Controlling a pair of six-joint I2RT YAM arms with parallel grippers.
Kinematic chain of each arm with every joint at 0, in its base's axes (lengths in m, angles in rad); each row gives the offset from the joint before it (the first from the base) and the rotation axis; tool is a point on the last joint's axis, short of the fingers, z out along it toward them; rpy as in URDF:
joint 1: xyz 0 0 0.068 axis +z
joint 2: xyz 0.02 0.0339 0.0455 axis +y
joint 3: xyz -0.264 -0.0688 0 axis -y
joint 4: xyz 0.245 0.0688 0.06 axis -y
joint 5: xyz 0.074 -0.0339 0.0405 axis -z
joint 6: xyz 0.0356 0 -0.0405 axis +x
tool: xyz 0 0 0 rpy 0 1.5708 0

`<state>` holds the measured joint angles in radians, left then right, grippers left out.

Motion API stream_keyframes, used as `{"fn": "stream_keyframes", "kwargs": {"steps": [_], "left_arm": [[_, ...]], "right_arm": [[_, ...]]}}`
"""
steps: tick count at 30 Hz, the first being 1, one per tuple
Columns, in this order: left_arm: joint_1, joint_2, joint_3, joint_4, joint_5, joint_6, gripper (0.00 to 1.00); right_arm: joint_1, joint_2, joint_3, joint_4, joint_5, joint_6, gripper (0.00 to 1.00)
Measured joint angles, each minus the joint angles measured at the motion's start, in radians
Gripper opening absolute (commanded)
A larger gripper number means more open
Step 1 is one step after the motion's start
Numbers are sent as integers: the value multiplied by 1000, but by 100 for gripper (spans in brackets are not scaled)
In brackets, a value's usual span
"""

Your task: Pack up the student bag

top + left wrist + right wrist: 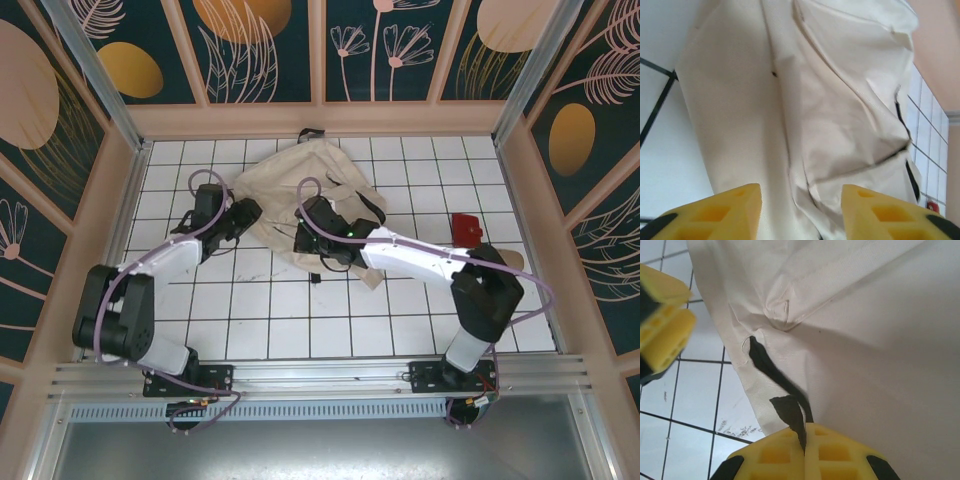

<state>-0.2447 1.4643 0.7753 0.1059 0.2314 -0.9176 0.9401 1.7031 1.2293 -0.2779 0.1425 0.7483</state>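
The student bag [305, 180], a cream fabric backpack with dark zipper lines, lies crumpled on the tiled table at the middle back. My left gripper [252, 214] is at its left edge. In the left wrist view the left gripper [801, 202] stands open over the cloth [840, 110], which lies below the yellow fingertips [737, 207], with nothing pinched. My right gripper [305, 242] is at the bag's near edge. In the right wrist view the right gripper [804, 432] is shut on a black strap [777, 382] sewn to the bag's corner [865, 365].
A red object [465, 227] sits on the white tiles right of the bag. A small dark bit [315, 276] lies just in front of the bag. Dark patterned walls [320, 120] in pink frames enclose the table. The left gripper's yellow fingers [662, 332] show close by in the right wrist view.
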Motion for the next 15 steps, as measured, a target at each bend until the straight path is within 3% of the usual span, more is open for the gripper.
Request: {"fn": "stream_keyframes", "kwargs": {"steps": [5, 15], "left_arm": [[-16, -90, -95, 20, 80, -42, 54], [-102, -84, -162, 84, 178, -186, 52]], "right_arm": [[0, 53, 2, 34, -57, -11, 0], [0, 49, -32, 126, -107, -8, 0]]}}
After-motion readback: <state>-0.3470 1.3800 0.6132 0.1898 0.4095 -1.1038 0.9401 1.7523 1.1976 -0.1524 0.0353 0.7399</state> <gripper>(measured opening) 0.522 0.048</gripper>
